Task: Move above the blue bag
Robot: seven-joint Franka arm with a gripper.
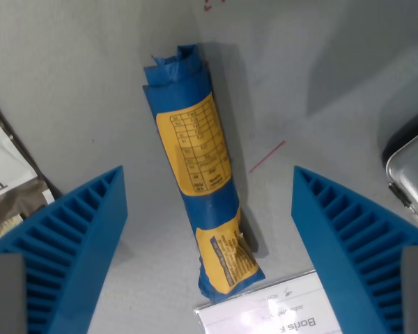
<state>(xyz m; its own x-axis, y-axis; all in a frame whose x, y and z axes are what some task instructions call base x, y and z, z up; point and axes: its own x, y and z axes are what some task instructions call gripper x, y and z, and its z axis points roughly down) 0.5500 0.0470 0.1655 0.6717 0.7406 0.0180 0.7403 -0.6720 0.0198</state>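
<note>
A rolled blue bag (pixel 198 167) with yellow printed labels lies on the grey surface, running from the upper middle of the wrist view down to the lower middle. My gripper (pixel 207 202) hangs above it, open, with one ribbed blue finger (pixel 70 243) at the wrist view's left and the other finger (pixel 348 243) at the wrist view's right. The bag lies in the gap between the fingers, touching neither. Its lower end meets a white label card (pixel 265 309).
A brown and white packet (pixel 7 184) sits at the wrist view's left edge. A metal tin with a dark rim (pixel 411 167) is at the right edge. A thin red line (pixel 267 155) is drawn on the grey surface.
</note>
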